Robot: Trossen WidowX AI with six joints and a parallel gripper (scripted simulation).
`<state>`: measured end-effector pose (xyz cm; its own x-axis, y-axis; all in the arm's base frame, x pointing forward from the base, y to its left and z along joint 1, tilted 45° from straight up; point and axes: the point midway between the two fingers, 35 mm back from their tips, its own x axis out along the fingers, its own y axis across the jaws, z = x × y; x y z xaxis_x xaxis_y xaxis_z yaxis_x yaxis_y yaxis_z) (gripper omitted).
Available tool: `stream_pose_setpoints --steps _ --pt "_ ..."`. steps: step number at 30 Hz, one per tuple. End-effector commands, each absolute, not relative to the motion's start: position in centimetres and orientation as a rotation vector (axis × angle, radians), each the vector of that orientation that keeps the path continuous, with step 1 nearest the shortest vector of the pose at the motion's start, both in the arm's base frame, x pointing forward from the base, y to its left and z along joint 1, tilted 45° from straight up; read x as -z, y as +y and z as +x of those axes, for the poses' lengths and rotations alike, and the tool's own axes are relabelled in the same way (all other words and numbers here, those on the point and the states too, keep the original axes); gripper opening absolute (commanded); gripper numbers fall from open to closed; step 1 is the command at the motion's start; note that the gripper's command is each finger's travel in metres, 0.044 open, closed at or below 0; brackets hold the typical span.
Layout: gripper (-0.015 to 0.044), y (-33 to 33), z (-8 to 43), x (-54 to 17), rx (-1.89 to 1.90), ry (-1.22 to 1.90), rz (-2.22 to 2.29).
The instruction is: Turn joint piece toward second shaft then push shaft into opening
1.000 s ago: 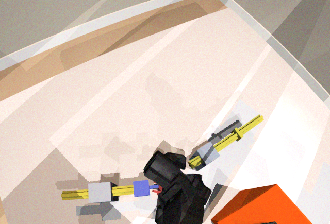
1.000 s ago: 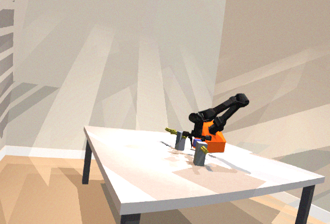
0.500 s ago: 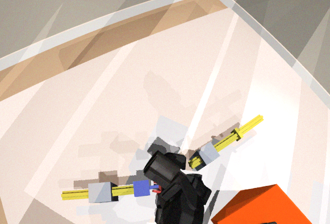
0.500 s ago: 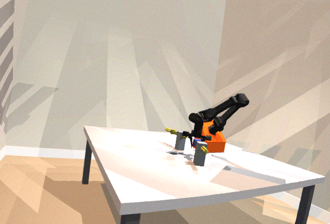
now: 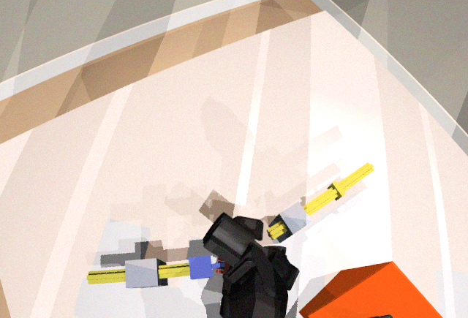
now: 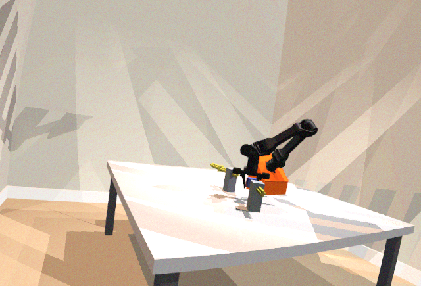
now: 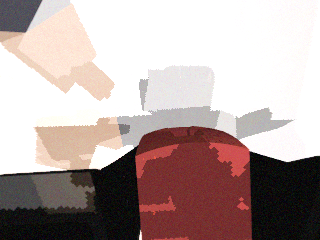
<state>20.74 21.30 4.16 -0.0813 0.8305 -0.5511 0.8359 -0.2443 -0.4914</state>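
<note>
The fixed yellow shaft [image 5: 172,270] [image 6: 260,190] runs through its grey block [image 5: 141,273] [image 6: 255,197] and carries a blue hub [image 5: 200,267]. The red joint piece [image 5: 226,266] [image 7: 195,192] sits at the hub's free side. My gripper [image 7: 175,143] is shut on it, a black finger on each side. In the top view the arm hides most of the piece, and where its opening points cannot be seen. The second yellow shaft [image 5: 320,202] [image 6: 217,166], with a collar, slants through its grey block [image 5: 294,220] [image 6: 229,181]. Its near end sticks out of the block, apart from the joint piece.
A big orange box [image 5: 372,292] [image 6: 275,187] stands beside the arm, to the right in the top view. The black arm reaches in over the joint piece, close to the second shaft's near end. The white table [image 5: 181,118] [image 6: 190,221] carries broken shadows.
</note>
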Motion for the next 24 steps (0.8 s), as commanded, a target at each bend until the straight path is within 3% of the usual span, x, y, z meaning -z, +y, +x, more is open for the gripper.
stream_pose_setpoints --steps 1,24 --pt "0.0000 21.2 20.9 -4.1 1.239 1.934 2.066" --pt "0.0000 20.3 21.9 -4.2 1.023 1.916 1.635"
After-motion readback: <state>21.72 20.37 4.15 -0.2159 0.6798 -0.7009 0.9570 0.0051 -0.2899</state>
